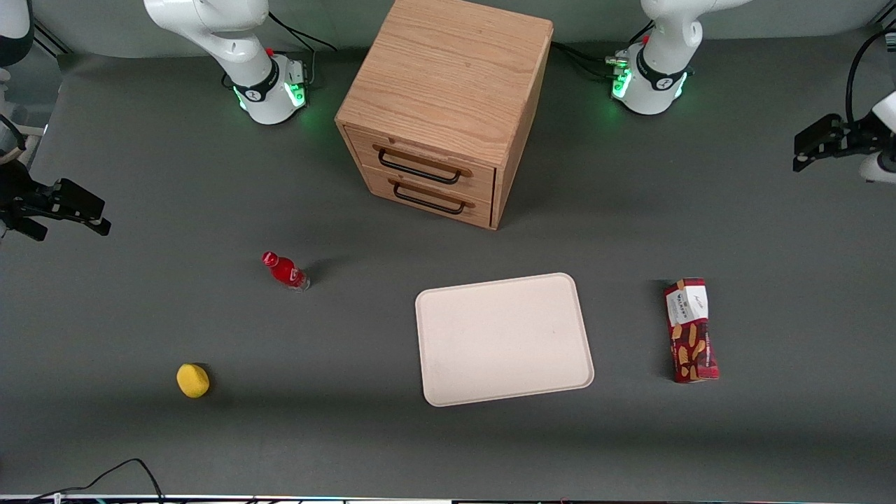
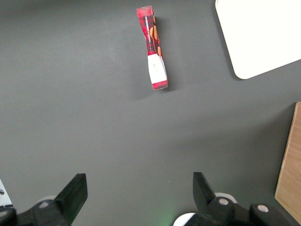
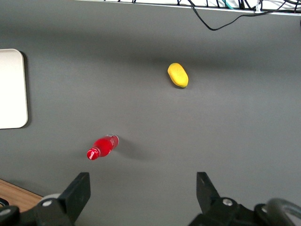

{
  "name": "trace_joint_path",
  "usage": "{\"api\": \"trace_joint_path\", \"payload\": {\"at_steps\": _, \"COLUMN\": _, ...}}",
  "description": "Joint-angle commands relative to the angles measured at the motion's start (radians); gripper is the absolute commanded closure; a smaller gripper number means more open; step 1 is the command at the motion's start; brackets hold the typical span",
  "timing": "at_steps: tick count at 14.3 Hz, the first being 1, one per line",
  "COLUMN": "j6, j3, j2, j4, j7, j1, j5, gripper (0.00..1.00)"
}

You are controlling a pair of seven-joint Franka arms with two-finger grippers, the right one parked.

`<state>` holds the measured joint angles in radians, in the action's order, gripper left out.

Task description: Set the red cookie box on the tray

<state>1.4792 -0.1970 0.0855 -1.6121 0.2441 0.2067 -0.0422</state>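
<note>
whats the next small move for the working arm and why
Probably carry the open gripper toward the front camera and down over the cookie box. The gripper is empty and hangs above bare table, well clear of the box, which stands on its long narrow side beside the tray, not on it.

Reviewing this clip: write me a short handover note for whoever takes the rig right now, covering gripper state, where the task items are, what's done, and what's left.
Left gripper: open, empty, raised at the working arm's end of the table, away from the box.
Red cookie box: standing on its long narrow side on the table beside the tray, apart from it, toward the working arm's end.
Tray: in front of the drawer cabinet, nothing on it.
Done: nothing yet; box untouched.
Left: reach the box, grasp it, carry it over and set it on the tray.
</note>
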Motion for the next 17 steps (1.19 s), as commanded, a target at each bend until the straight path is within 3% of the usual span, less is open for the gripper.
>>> {"api": "trace_joint_path", "payload": {"at_steps": 1, "j6": -0.033, "j3": -0.001, "j2": 0.045, "j4": -0.014, "j7": 0.044, "j1": 0.008, "j5": 0.018, "gripper": 0.0}}
{"api": "trace_joint_path", "payload": {"at_steps": 12, "j6": -0.01, "j3": 0.01, "j2": 0.027, "j4": -0.014, "j7": 0.046, "j1": 0.007, "j5": 0.028, "gripper": 0.0}}
{"api": "trace_joint_path", "payload": {"at_steps": 17, "j6": 0.197, "j3": 0.004, "j2": -0.156, "j4": -0.006, "j7": 0.001, "j1": -0.012, "j5": 0.025, "gripper": 0.0}}
